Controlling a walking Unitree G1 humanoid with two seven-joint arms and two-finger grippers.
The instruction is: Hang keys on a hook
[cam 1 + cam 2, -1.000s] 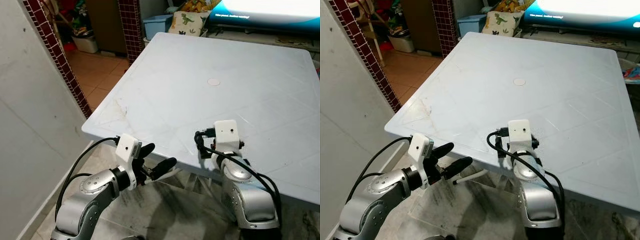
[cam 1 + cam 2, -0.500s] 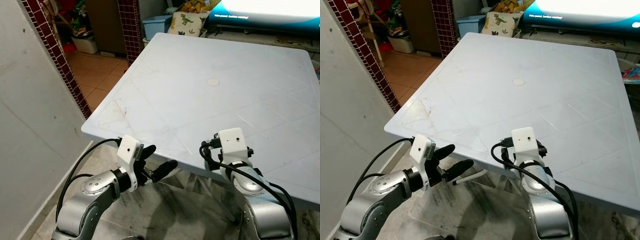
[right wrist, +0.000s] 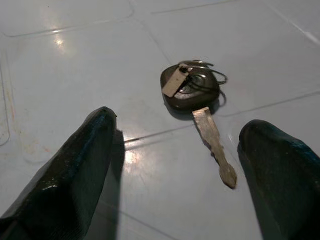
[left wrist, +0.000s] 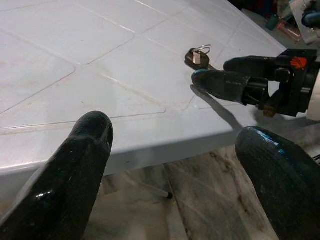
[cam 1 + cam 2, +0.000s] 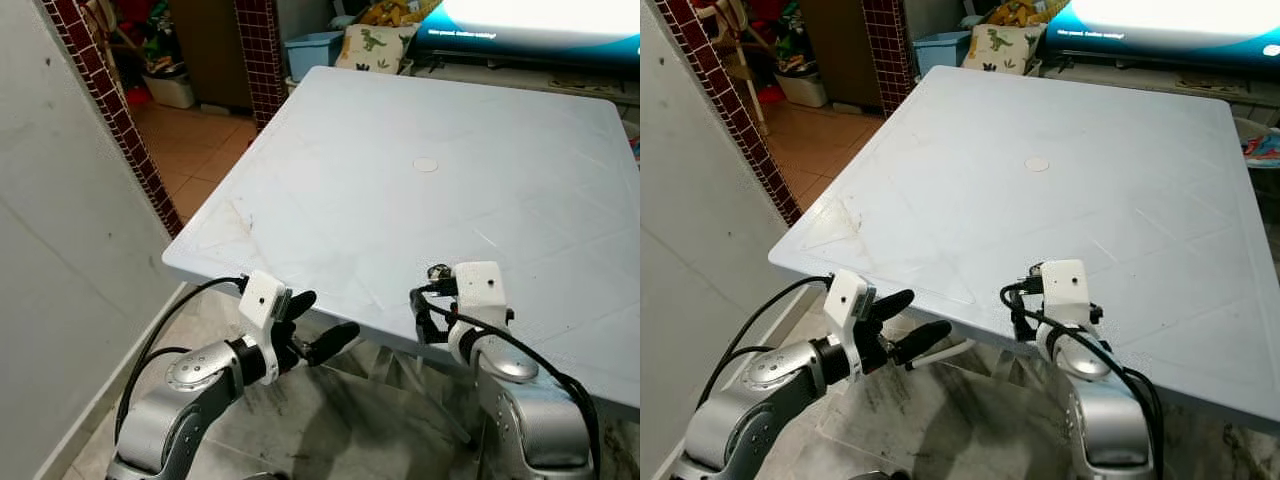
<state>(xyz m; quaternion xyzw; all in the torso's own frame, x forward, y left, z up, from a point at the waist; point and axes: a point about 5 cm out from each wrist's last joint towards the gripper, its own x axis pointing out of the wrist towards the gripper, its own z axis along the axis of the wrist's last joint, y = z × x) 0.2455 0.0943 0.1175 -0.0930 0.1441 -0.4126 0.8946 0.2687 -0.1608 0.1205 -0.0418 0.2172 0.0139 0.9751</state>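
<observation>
Pale grey plastic table (image 5: 380,190) is my landmark; the key (image 3: 192,90), a dark-headed one on a small ring with a tag, lies flat on it close to the near edge. My right gripper (image 3: 175,165) has shifted to the right along that edge over the last second, and its wrist view now has the key between and just ahead of its two fingers, which stand spread wide with nothing held. From the head view I see the key (image 5: 437,271) just beyond the right wrist. I judge the approach as nearly lined up: a short advance and a closing should take the key, though its flat lie may make the pinch slip. My left gripper (image 5: 318,325) is just off the table's near edge, fingers parted, empty. No hook can be seen from here.
</observation>
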